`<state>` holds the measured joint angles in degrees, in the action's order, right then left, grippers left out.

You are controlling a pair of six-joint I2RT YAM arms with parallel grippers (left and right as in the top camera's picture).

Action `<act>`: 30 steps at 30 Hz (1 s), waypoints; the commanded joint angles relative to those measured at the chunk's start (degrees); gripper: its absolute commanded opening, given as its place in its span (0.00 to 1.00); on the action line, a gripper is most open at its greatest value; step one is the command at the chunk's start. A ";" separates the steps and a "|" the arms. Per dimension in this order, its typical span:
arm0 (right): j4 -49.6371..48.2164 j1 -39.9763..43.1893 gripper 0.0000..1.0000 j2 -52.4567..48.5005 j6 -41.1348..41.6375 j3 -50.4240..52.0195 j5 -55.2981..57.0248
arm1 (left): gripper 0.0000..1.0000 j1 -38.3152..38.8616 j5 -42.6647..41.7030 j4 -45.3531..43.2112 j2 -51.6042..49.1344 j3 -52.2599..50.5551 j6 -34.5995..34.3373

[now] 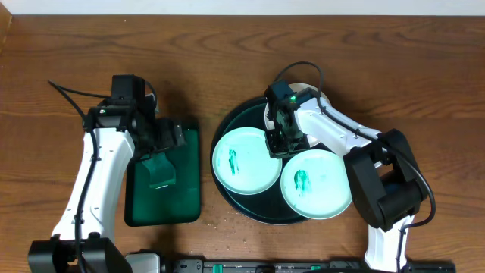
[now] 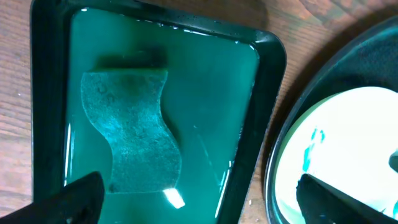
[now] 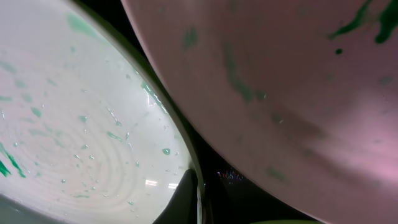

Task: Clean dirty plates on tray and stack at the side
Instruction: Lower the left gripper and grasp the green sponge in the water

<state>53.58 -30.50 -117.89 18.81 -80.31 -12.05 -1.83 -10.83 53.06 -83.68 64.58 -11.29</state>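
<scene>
The right gripper (image 1: 279, 142) stands low on the large round dark green-black tray (image 1: 227, 125), jaws fully closed, in the gap between two small round white plates smeared with teal. One plate (image 1: 245, 159) lies just to its left, another (image 1: 316, 183) just to its right. A third plate (image 1: 303, 89) lies behind it. A dark fingertip (image 3: 186, 194) sits against the left plate's rim, but whether that rim is pinched cannot be told. If it is, a slow, level lift would likely keep the wet plate from slipping or knocking its neighbour. The left gripper (image 1: 162, 142) hangs wide open and empty above the teal sponge (image 2: 140, 134) soaking in the rectangular green tray (image 2: 273, 81).
</scene>
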 commanded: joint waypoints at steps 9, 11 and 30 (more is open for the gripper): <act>-0.70 -1.11 0.01 -0.98 -1.75 0.13 -1.51 | 0.63 -0.26 8.02 -0.55 -0.55 0.46 -0.46; -0.70 -1.09 0.01 -0.98 -1.75 0.13 -1.51 | 0.63 -0.31 8.96 -0.09 -1.22 -0.28 -0.48; -0.63 -1.09 0.01 -0.98 -3.23 0.13 -1.53 | 0.54 -0.42 13.03 -1.03 -17.11 -1.42 -4.48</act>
<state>53.52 -30.50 -117.89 16.91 -80.31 -12.05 -1.89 0.86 52.16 -99.57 64.07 -15.33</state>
